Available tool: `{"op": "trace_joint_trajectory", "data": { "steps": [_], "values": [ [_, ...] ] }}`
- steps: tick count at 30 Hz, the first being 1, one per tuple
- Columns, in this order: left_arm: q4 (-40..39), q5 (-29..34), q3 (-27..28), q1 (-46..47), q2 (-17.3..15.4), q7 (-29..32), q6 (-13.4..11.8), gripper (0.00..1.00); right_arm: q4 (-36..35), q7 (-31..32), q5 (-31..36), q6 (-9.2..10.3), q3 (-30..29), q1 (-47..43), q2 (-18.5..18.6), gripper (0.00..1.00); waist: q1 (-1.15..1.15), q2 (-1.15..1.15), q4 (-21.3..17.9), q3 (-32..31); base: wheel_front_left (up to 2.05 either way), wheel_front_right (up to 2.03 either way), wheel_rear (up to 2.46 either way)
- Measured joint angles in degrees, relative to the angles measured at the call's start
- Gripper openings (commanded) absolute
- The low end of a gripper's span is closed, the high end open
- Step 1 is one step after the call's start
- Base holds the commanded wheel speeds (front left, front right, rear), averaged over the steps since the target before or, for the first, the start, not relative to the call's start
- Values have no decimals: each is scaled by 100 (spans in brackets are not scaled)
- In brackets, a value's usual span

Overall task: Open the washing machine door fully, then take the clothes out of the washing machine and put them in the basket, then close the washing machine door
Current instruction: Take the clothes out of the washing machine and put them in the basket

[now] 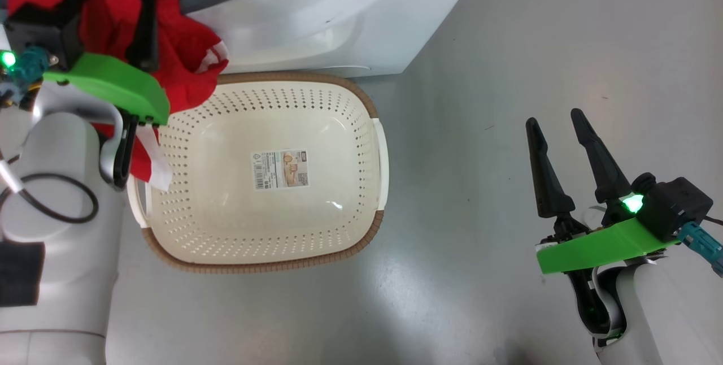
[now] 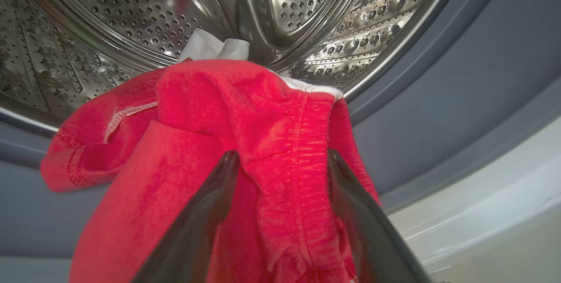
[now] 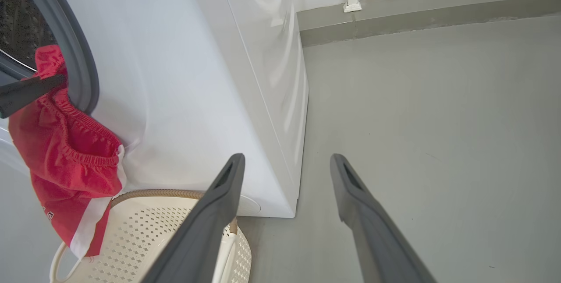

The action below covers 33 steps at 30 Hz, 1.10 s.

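Note:
The washing machine (image 1: pixel 339 14) stands white behind the cream basket (image 1: pixel 294 78), which holds no clothes. The washing machine door is out of view. Red clothes (image 1: pixel 186 54) with white trim hang from the drum opening over the basket's left rim. In the left wrist view my left gripper (image 2: pixel 280 156) is at the drum mouth, jaws wide apart, with a fold of the red clothes (image 2: pixel 271 116) bunched between the fingers. A small white cloth piece (image 2: pixel 214 48) lies behind it in the steel drum (image 2: pixel 131 11). My right gripper (image 1: pixel 553 117) stands open over bare floor, right of the basket.
The grey rubber gasket (image 2: pixel 438 99) rings the drum. In the right wrist view the machine's side (image 3: pixel 263 77) stands left of grey floor (image 3: pixel 438 121), which runs to a wall base at the back. The basket (image 3: pixel 144 239) sits tight against the machine's front.

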<state>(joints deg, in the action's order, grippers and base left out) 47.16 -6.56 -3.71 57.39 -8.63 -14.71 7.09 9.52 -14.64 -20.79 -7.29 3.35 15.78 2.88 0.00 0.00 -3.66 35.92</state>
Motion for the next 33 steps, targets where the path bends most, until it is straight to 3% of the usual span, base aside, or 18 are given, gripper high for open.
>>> {"op": "trace_joint_trajectory", "data": {
  "steps": [4, 6, 7, 8, 9, 19, 33],
  "values": [
    [167, 58, -49, 121, -2, 0, -2, 100, -3, 0, -8, 0, -1, 2, 0, 100, 0, 0, -32, 1, 0, 0, 0],
    [192, 58, -49, 135, -5, 0, -4, 49, -5, 0, -24, 0, -1, 2, 0, 100, 0, 0, -41, -9, 0, 0, 0],
    [193, 58, -49, 135, -5, 0, -5, 49, -9, 0, -31, 0, -1, 2, 0, 100, 0, 0, -42, -12, 0, 0, 0],
    [191, 58, -49, 135, -7, 0, -7, 16, -11, 0, -31, 0, -2, 2, 0, 100, 0, 0, -41, -15, 0, 0, 0],
    [191, 58, -49, 135, -7, 0, -7, 0, -11, 0, -31, 0, -2, 2, 0, 100, 0, 0, -41, -15, 0, 0, 0],
    [-478, -69, 94, -40, 81, 0, -5, 0, -12, 0, -30, 0, -38, 1, 0, 100, 0, 0, 59, -96, 0, 0, 0],
    [-2254, -665, -24, -1663, 378, 0, 8, 0, 15, 0, -12, 0, -47, -11, 1, 100, 0, 0, 254, -279, 0, 0, 0]
  ]
}}
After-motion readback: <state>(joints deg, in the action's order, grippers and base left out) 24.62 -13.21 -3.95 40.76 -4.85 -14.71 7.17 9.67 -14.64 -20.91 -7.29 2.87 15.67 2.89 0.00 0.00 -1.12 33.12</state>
